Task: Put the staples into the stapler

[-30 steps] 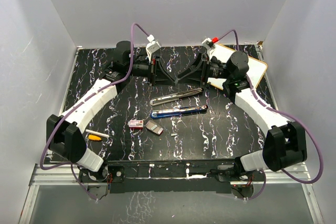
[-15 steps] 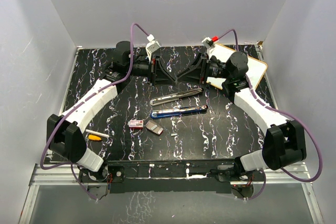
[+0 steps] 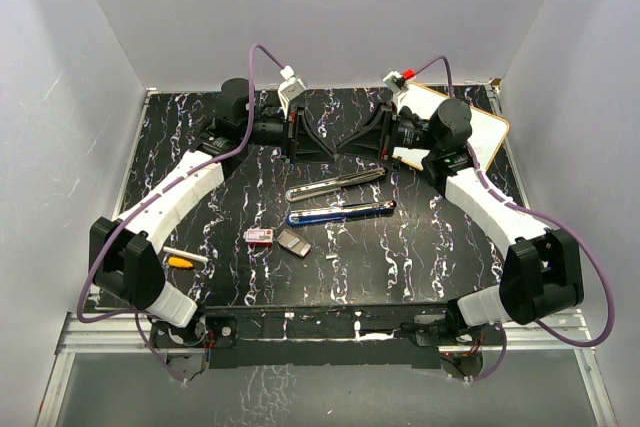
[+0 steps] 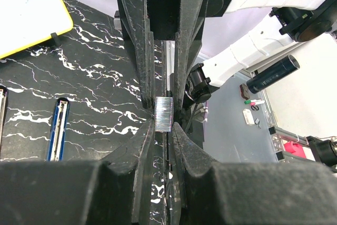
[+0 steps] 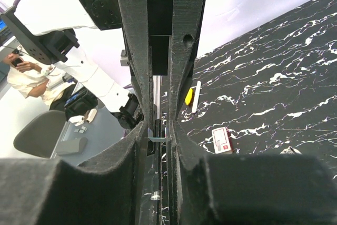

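Both grippers meet tip to tip above the back middle of the table. My left gripper [image 3: 325,145] is shut on a short silver strip of staples [image 4: 164,114], which sticks out past its fingertips. From the opposite side my right gripper [image 3: 350,143] has its jaws closing on the same strip [image 5: 157,138], whose U-shaped end spans the narrow gap. Two staplers lie opened out below them, one silver and one blue. The red staple box [image 3: 260,237] and its tan-grey tray [image 3: 293,244] lie nearer the front.
A short orange object and a white stick lie at the front left near the left arm's elbow. A yellow-edged whiteboard [image 3: 478,132] rests at the back right under the right arm. A small loose bit [image 3: 331,258] lies right of the tray.
The right gripper's jaws have narrowed onto the strip of staples held by the left gripper. Neither arm has visibly shifted.
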`<state>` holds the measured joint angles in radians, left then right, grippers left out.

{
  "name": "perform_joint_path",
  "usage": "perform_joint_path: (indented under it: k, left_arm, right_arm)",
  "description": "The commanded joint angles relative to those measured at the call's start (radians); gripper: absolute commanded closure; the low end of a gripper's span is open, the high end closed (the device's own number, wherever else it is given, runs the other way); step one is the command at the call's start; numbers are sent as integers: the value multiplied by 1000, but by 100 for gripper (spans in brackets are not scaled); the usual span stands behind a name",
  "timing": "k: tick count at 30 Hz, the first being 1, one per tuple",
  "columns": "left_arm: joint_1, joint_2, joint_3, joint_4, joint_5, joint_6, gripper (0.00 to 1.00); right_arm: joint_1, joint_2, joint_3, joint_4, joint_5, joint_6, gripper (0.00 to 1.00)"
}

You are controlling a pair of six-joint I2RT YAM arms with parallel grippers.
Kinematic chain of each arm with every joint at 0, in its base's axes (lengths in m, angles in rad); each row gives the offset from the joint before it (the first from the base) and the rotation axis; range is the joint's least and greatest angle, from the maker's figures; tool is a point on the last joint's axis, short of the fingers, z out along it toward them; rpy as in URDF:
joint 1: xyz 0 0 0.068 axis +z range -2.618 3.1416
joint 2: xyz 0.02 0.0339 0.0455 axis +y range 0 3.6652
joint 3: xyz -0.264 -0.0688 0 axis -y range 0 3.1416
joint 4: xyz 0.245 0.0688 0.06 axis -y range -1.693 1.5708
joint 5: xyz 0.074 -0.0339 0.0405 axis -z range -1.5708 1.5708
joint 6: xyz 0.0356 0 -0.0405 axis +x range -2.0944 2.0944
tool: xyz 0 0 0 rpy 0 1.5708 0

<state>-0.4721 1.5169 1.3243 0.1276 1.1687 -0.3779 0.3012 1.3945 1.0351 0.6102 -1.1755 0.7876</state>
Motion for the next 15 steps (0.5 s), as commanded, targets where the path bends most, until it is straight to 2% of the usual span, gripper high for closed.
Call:
perform_joint_path:
  k: [1, 3, 5, 10, 12, 15]
  left_arm:
    - [5, -4, -4, 24, 26, -2, 91]
    - [6, -3, -2, 25, 25, -3, 88]
    - [5, -4, -4, 22, 20, -3, 80]
    - [18, -15, -7, -8, 1, 30, 50]
    - [45, -32, -20, -34, -10, 63, 41]
    - [102, -63, -63, -55, -34, 116, 37]
  right_arm:
    - [4, -3, 7, 40, 18, -5, 80]
    - [4, -4, 5, 40, 19, -5, 83]
    - [3, -6, 3, 38, 22, -8, 85]
    - [-17, -23, 11, -25, 33, -68, 86]
    - [-42, -45, 13, -89, 45, -124, 86]
    - [-91, -85, 57, -338, 135, -311, 86]
